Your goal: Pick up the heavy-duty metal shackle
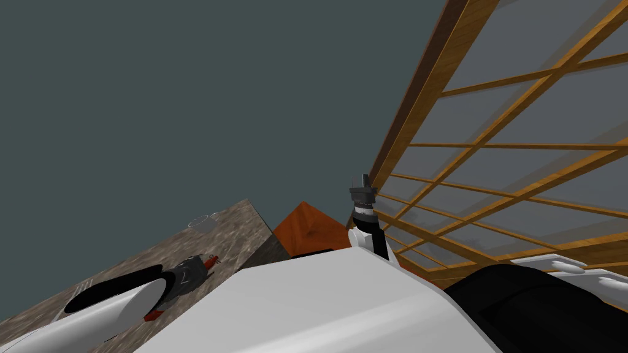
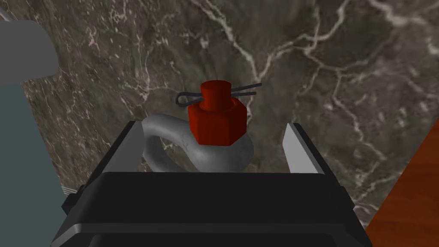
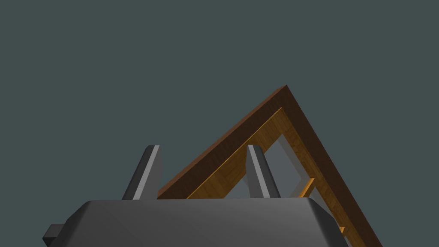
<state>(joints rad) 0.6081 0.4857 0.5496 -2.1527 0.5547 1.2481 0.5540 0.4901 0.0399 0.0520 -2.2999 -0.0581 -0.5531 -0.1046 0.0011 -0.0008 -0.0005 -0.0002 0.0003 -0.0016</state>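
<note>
Brown marble counter [image 2: 343, 64], veined in white, carries the shackle [image 2: 201, 150], which lies flat on the stone and is not yet lifted. It is a thick, smooth grey bow. A red hexagonal nut [image 2: 216, 122] sits on the end facing away from the gripper's body, and a short red pin stub stands out of the nut. A thin dark wire cotter pin [image 2: 184, 99] runs through that stub, looped on one side of the shackle and splayed on the other.

The left gripper [image 2: 212, 125] straddles the shackle with its fingers [image 2: 128, 146] spread wide. One blade is just beside the bow and the other stands well apart from the nut. I cannot tell whether the nearer blade touches the bow.

I judge the approach done. Left to do are closing on the bow and raising it off the stone.

Beyond the shackle, past the farther blade, an orange-brown wooden surface [image 2: 407, 201] borders the marble. The right gripper [image 3: 199, 148] is raised well away from the shackle, its fingers parted on nothing.
</note>
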